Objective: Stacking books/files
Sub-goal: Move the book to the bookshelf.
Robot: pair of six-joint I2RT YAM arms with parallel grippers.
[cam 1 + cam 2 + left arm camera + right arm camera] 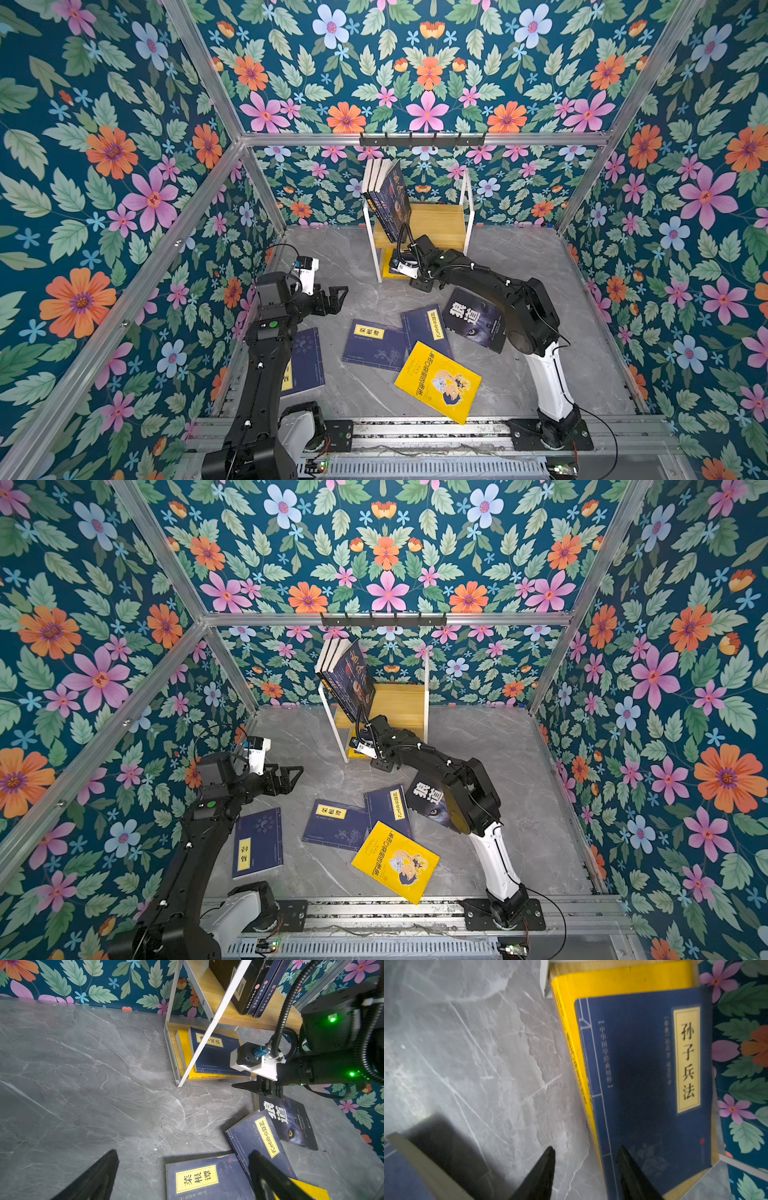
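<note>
Several books lie loose on the grey table: three navy ones with yellow labels (pixel 305 361) (pixel 374 345) (pixel 428 328), a black wolf cover (pixel 476 320) and a yellow cartoon cover (pixel 438 382). More books (pixel 386 195) stand leaning on the upper shelf. On the bottom shelf a navy book (pixel 643 1084) lies flat on a yellow one (pixel 623 978). My right gripper (pixel 586 1148) is at that pile's front edge, open, with one finger over the navy cover, the other over bare table, nothing between. My left gripper (pixel 184 1152) hangs wide open and empty above the loose navy books.
A small white-framed rack with wooden shelves (pixel 436 224) stands at the back middle against the floral wall. A black hook rail (pixel 422 139) runs above it. Aluminium posts (pixel 266 195) and floral walls close in the table on three sides.
</note>
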